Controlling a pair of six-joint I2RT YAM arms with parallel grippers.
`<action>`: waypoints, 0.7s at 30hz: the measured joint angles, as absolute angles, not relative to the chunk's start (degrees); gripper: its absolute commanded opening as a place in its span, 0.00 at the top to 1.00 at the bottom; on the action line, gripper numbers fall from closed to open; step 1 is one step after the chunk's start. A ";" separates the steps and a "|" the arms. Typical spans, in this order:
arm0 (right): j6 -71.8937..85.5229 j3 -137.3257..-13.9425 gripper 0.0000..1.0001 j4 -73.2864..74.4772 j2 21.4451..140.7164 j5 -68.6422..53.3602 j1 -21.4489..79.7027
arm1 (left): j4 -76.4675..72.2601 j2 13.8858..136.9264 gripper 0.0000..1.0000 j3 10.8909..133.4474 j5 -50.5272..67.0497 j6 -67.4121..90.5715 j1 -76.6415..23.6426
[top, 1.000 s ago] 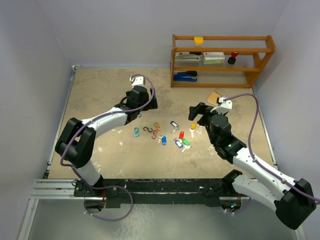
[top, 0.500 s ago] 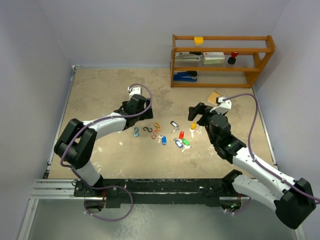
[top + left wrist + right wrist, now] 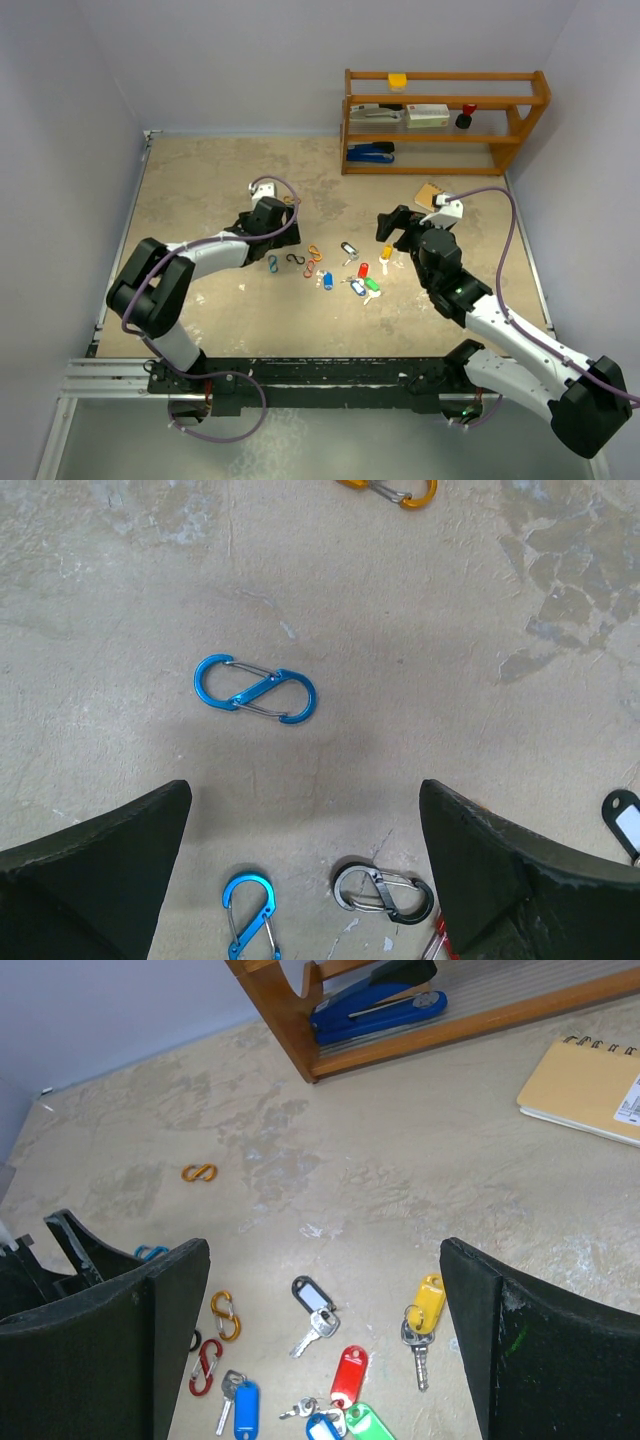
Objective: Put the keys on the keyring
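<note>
Several small keys with coloured tags lie mid-table: black-and-white (image 3: 349, 248), yellow (image 3: 386, 254), red (image 3: 363, 270), green (image 3: 371, 284) and blue (image 3: 327, 281). My right gripper (image 3: 325, 1255) hangs open above them, with the yellow key (image 3: 428, 1305) and the black-and-white key (image 3: 312, 1293) between its fingers' line of sight. My left gripper (image 3: 305, 810) is open and empty over the S-shaped clips: a blue clip (image 3: 255, 689) ahead, another blue one (image 3: 248, 915) and a black one (image 3: 385, 892) below. No separate keyring is in view.
A wooden shelf (image 3: 445, 120) holding a blue stapler (image 3: 380, 1000) and boxes stands at the back right. A tan notebook (image 3: 590, 1085) lies in front of it. An orange clip (image 3: 199, 1172) lies apart, with orange (image 3: 225, 1315) and red (image 3: 205, 1365) clips beside the keys.
My left gripper has moved nearer and slightly left, lowering over the S-clips, still open. The right arm and the keys have not moved.
</note>
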State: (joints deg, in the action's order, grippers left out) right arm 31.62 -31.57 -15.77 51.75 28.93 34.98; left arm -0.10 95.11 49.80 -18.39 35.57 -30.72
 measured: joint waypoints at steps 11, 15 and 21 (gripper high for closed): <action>31.35 -32.93 0.00 -14.11 55.68 28.95 34.98 | -3.97 98.37 0.06 49.78 -15.99 36.03 -28.97; 30.85 -38.85 0.00 -9.41 64.36 27.86 34.98 | -5.76 99.44 0.06 50.43 -15.55 36.27 -28.62; 30.30 -44.23 0.00 -5.10 72.71 24.38 34.98 | -6.72 100.95 0.06 51.94 -14.79 36.27 -28.12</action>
